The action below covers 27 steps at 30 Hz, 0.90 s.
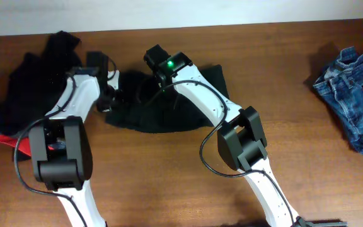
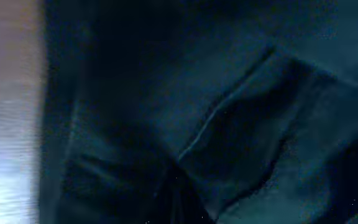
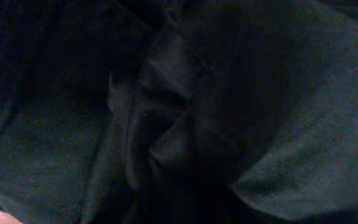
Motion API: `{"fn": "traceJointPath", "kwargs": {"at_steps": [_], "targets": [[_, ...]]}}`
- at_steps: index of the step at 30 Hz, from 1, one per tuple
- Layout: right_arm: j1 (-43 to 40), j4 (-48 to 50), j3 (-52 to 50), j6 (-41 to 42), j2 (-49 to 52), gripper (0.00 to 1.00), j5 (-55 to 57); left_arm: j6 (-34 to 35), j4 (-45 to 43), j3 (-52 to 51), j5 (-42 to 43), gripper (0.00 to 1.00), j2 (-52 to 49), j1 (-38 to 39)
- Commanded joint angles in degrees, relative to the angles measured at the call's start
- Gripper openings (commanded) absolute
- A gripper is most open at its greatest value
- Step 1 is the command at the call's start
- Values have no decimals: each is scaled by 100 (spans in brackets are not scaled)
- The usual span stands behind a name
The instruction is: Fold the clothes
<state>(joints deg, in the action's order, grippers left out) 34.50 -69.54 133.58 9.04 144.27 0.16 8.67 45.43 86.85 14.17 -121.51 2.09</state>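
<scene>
Folding is barely begun: the black garment (image 1: 145, 117) is spread crumpled on the table (image 1: 162, 183), the left gripper (image 1: 111, 94) is clamped shut at its left edge, the right gripper (image 1: 158, 73) is at the cloth near its middle but its grip can't be told, and the jeans (image 1: 355, 94) and black heap (image 1: 33, 82) are left unfolded.

The overhead view is evenly lit and fairly sharp, with soft shadows on the brown table (image 1: 162, 189). Both wrist views are very dim and blurred, filled by black cloth (image 2: 229, 124); the left one has a bluish cast and pale glare on the table at its left edge.
</scene>
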Motion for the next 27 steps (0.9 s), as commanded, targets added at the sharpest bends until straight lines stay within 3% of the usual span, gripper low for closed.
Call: {"fn": "traceJointPath", "kwargs": {"at_steps": [1,3,9,14,17,27], "targets": [[33,35,-179,44,72,35,-271,208,-487,-566,278,1,-42,153],[48,33,-179,181,76,53,-431,264,-739,-754,275,1,-42,162],[52,-28,-179,433,142,55,-557,319,-997,-785,254,1,-42,162],[55,-107,-179,501,323,29,-553,374,-1071,-787,256,1,-42,162],[31,-138,-179,501,398,5,-522,374,-1071,-787,256,1,-42,162],[-861,-999,345,498,66,4,-269,374,-1069,-787,256,1,-42,162]]}}
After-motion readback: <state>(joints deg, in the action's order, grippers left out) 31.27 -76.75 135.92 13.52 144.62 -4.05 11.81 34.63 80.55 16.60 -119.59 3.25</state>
